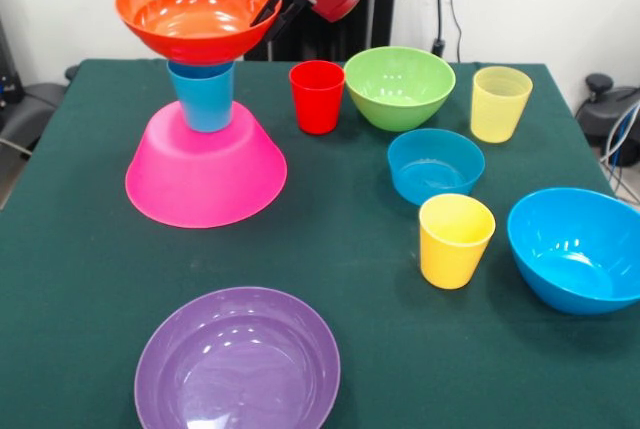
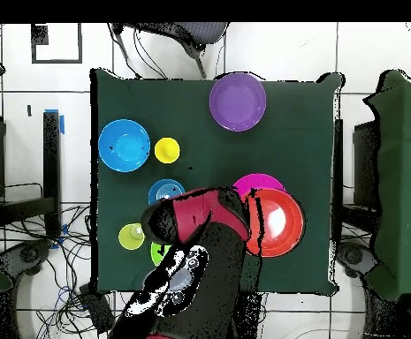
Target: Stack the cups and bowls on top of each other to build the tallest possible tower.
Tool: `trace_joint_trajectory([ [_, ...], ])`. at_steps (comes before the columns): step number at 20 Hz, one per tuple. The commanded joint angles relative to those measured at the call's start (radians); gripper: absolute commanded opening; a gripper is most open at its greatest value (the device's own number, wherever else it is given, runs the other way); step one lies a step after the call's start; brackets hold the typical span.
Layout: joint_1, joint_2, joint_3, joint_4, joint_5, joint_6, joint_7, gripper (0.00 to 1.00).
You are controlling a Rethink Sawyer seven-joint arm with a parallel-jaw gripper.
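The tower stands at the left of the front view: the pink bowl [image 1: 205, 174] upside down, the blue cup [image 1: 205, 97] on it, and the orange bowl [image 1: 195, 11] upright on the cup. My gripper [image 1: 274, 6] is at the orange bowl's right rim, its jaws closed over the rim. In the overhead view the gripper [image 2: 251, 225] is at the edge of the orange bowl [image 2: 277, 222], with the pink bowl [image 2: 257, 183] showing beneath. The red cup [image 1: 317, 96] stands just right of the tower.
The green bowl [image 1: 399, 86], pale yellow cup [image 1: 500, 103], small blue bowl [image 1: 435, 164], yellow cup [image 1: 456, 240] and medium blue bowl [image 1: 578, 247] stand to the right. The purple bowl [image 1: 238, 359] sits at the near edge. In the overhead view my arm hides the red cup.
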Motion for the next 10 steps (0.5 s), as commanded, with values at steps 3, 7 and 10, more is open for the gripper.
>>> trace_joint_trajectory([
  [3, 0.007, 0.019, 0.119, -0.050, -0.056, 0.003, -0.076, 0.00],
  [7, 0.013, 0.021, 0.113, -0.058, -0.065, -0.015, -0.064, 0.00],
  [10, 0.019, 0.022, 0.108, -0.065, -0.073, -0.026, -0.056, 0.00],
])
